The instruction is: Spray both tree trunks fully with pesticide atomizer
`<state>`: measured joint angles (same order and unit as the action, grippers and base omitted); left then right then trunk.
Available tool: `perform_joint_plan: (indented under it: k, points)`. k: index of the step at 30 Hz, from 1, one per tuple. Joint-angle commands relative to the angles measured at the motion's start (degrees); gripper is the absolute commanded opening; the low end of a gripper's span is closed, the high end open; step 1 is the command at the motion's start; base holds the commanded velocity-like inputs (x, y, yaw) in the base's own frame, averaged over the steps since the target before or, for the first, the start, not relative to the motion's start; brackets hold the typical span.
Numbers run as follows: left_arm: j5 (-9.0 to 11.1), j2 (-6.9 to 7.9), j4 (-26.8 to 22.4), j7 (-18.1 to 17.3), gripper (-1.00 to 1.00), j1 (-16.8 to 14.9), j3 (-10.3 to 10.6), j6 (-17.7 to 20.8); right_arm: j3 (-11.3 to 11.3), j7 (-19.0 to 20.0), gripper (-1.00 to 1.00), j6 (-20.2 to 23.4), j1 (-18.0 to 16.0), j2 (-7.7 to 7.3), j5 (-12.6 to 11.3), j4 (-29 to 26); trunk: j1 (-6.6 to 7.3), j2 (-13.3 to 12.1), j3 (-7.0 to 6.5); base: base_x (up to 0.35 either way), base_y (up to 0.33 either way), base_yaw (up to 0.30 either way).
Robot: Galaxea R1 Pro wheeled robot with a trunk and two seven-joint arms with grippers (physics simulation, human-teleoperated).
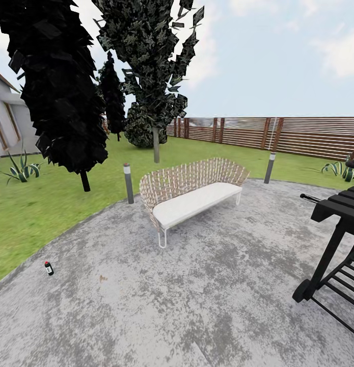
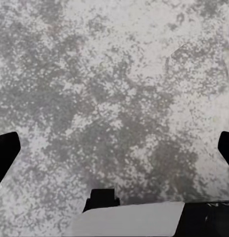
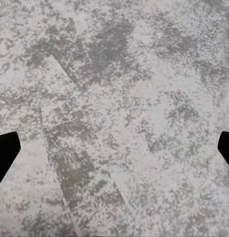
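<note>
- Left wrist view looks straight down on the grey speckled floor (image 2: 119, 89); the left hand (image 2: 114, 148) shows as two black fingertips (image 2: 5, 150) at opposite edges of the picture, spread wide and released, with nothing between them but paving.
- A white and black part of the robot (image 2: 129, 217) sits at the near edge of that same view.
- The right hand (image 3: 114, 148) is likewise released over the floor (image 3: 144, 74), its black fingertips (image 3: 4, 150) far apart and holding nothing; a darker straight band crosses the paving beneath it.
- From the head view, the floor (image 1: 197, 295) spreads across the foreground, with a curved edge meeting the grass (image 1: 24, 214) on the left.
- The small black bottle (image 1: 48, 268) with its red cap stands on the floor close to that curved edge, at the left, well apart from everything else.
- A black grill (image 1: 339, 239) on slanted legs stands at the right edge.
- A woven bench (image 1: 189, 196) with a white cushion sits mid-paving, angled.
- Two short grey posts flank it: one (image 1: 128, 182) just left of the bench, one (image 1: 270, 167) behind and to its right.
- On the grass, the nearer tree (image 1: 54, 86) hangs dark leaf clumps at the left; the second tree (image 1: 148, 66) stands farther back, its pale trunk (image 1: 156, 145) visible.
- Spiky plants (image 1: 19, 171) grow at the left by the pale house wall (image 1: 6, 122).
- A brown slatted fence (image 1: 278, 133) closes off the far side.
</note>
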<state>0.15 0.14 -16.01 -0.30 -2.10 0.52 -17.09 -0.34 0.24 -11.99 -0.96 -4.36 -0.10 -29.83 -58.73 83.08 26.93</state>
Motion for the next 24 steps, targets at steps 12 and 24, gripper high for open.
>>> perform_joint_plan:
  k: [12, 24]
  points:
    - [-0.05, 0.10, -7.17, 0.25, 1.00, -4.57, -0.25, -3.37, 0.20, 0.29, 1.00, -0.84, -3.57, 0.14, -0.14, -3.76, 0.00, 0.00, 0.00, 0.014, 0.011, 0.000]
    - [0.10, 0.83, -6.62, 0.75, 1.00, -4.23, -1.90, -3.74, 0.49, 0.37, 1.00, -0.84, -3.61, 0.49, 0.01, -3.66, 0.00, 0.00, 0.00, 0.182, 0.250, 0.000]
